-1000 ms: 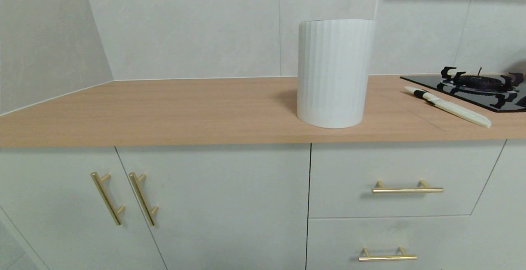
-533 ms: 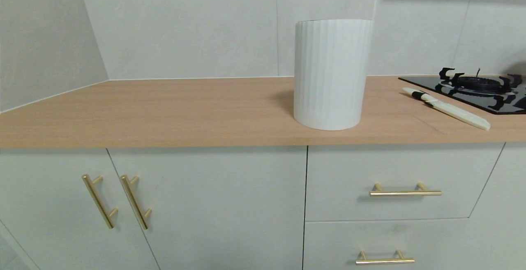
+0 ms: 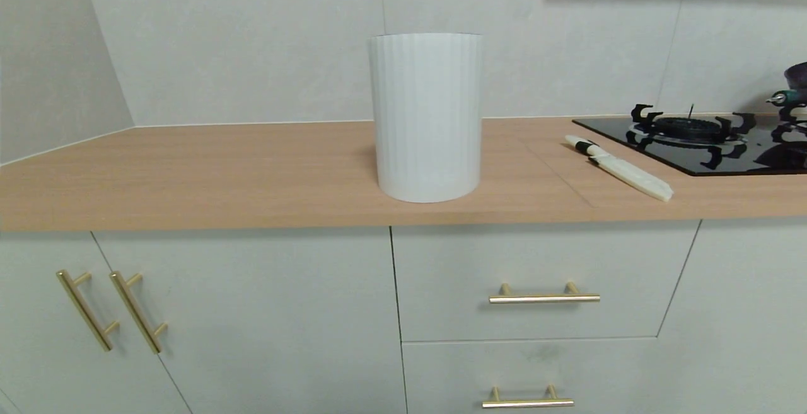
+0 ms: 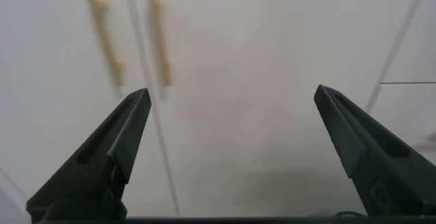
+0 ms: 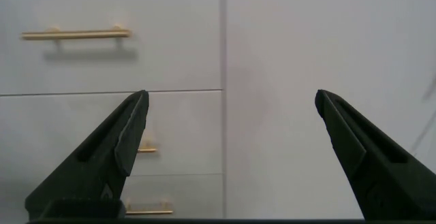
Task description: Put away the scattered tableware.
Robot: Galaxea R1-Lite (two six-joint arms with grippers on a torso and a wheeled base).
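A tall white ribbed cylindrical holder (image 3: 427, 116) stands on the wooden countertop (image 3: 220, 174) near its front edge. To its right a cream-bladed knife with a black band on its handle (image 3: 618, 167) lies flat on the counter beside the hob. My left gripper (image 4: 231, 101) is open with nothing between its fingers and faces the cabinet doors. My right gripper (image 5: 231, 105) is open and empty too, facing the drawer fronts below the counter.
A black glass hob with a burner grate (image 3: 693, 132) sits at the counter's right end, with a dark pot (image 3: 795, 77) at the frame edge. Below are cabinet doors with gold handles (image 3: 135, 311) and two drawers with gold handles (image 3: 544, 297).
The whole head view has shifted, so holder, knife and cabinets sit further left in the picture; the camera moved right. Nothing on the counter moved.
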